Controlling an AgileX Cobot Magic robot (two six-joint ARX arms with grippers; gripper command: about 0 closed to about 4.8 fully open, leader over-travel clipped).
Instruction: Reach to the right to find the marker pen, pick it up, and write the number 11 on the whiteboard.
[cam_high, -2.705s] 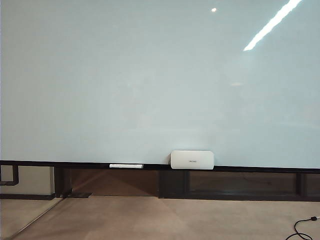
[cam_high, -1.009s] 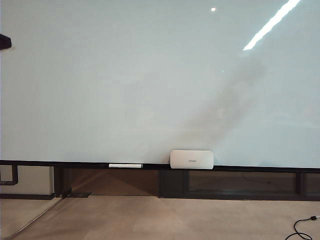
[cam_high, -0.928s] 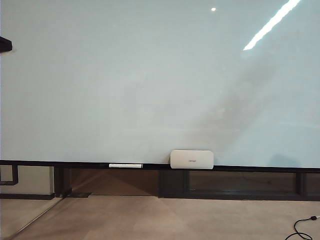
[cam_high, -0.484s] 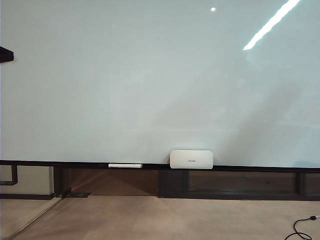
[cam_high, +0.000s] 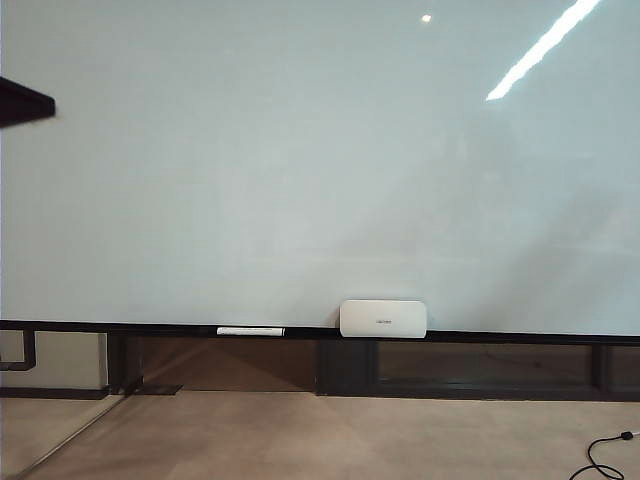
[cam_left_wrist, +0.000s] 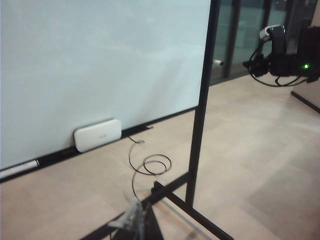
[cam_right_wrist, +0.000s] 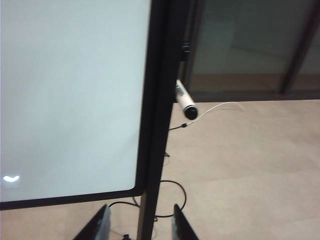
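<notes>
We have yet to take the pen (cam_right_wrist: 185, 104), which juts from the frame post (cam_right_wrist: 159, 100) at the whiteboard (cam_high: 300, 160)'s right edge; the board is unmarked. Our right gripper (cam_right_wrist: 139, 223), open and empty, faces that post. Left gripper's state: closed and empty. An eraser box (cam_high: 383, 318) and stick (cam_high: 250, 331) rest on the rail.

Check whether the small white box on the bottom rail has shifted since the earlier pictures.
No. The small white box sits at the same spot on the whiteboard's black bottom rail, right of the thin white stick.
</notes>
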